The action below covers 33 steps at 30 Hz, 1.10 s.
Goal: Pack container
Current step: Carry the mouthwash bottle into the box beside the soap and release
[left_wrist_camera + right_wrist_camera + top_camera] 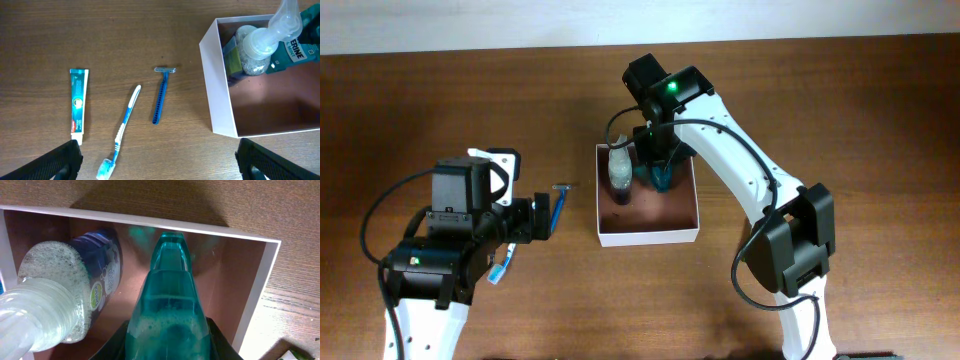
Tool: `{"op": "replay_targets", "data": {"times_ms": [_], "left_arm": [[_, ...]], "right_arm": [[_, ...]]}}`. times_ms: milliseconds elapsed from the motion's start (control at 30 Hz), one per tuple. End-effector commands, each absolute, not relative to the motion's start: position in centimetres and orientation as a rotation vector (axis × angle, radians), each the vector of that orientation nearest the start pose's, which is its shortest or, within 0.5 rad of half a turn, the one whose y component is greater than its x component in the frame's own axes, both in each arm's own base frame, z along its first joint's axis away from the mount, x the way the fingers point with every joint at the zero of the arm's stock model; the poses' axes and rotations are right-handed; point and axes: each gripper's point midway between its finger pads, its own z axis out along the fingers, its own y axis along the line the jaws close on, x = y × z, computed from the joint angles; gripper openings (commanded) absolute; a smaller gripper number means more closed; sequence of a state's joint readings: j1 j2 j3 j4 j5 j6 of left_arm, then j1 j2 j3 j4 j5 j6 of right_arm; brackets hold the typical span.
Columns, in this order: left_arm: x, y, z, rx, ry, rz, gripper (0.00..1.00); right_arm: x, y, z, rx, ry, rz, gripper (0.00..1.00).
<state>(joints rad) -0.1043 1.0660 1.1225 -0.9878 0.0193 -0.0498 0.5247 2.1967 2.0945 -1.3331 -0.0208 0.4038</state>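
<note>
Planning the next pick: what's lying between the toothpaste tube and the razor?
The toothbrush lies between the toothpaste tube and the razor, shown in the left wrist view.

on the surface [880, 120], the toothpaste tube [79, 106], toothbrush [122, 131] and razor [161, 95] lie in a row left of the container [216, 85], none touching; the razor is nearest it and the tube farthest. inside the container, near its far wall, two bottles sit side by side. the pump bottle [620, 170] is on the left and the mouthwash bottle [664, 178] on the right, between the fingers of the right gripper [167, 342].
</note>
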Motion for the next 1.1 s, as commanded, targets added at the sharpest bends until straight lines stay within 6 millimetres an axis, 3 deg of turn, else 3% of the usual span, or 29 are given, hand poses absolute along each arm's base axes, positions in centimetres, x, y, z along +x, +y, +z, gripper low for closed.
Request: {"op": "replay_targets", "data": {"times_ms": [0, 33, 133, 167, 433, 567, 733, 800, 833, 900, 1000, 1067], "left_arm": [[28.1, -3.4, 22.9, 0.070, 2.483, -0.105, 0.99], [28.1, -3.4, 22.9, 0.070, 2.483, -0.105, 0.99], [28.1, -3.4, 22.9, 0.070, 2.483, -0.105, 0.99], [28.1, -3.4, 22.9, 0.070, 2.483, -0.105, 0.99], [28.1, -3.4, 22.9, 0.070, 2.483, -0.105, 0.99], [28.1, -3.4, 22.9, 0.070, 2.483, -0.105, 0.99], [28.1, -3.4, 22.9, 0.070, 2.483, -0.104, 0.99], [28.1, -3.4, 22.9, 0.070, 2.483, -0.104, 0.99], [28.1, -3.4, 22.9, 0.070, 2.483, -0.104, 0.99], [28.1, -3.4, 22.9, 0.070, 2.483, -0.104, 0.99], [28.1, -3.4, 22.9, 0.070, 2.483, -0.105, 0.99], [28.1, -3.4, 22.9, 0.070, 2.483, -0.105, 0.99]], "right_arm": [[39.6, 23.7, 12.9, -0.204, 2.990, 0.140, 0.33], [39.6, 23.7, 12.9, -0.204, 2.991, 0.139, 0.43], [39.5, 23.7, 12.9, -0.204, 2.993, 0.138, 0.56], [39.5, 23.7, 12.9, -0.204, 2.994, 0.137, 0.67], [39.0, 23.1, 13.4, -0.238, 2.999, 0.106, 0.70], [38.7, 22.5, 16.7, -0.230, 2.932, 0.121, 0.70], [37.8, 20.8, 24.4, -0.205, 2.745, 0.161, 0.73], [37.2, 19.4, 27.4, -0.180, 2.670, 0.160, 0.75], [36.5, 17.3, 30.5, -0.125, 2.595, 0.154, 0.77], [35.7, 14.7, 32.8, -0.032, 2.550, 0.157, 0.79], [34.6, 9.8, 34.3, 0.134, 2.535, 0.124, 0.86], [34.1, 6.4, 33.9, 0.279, 2.564, 0.089, 0.91]]}}
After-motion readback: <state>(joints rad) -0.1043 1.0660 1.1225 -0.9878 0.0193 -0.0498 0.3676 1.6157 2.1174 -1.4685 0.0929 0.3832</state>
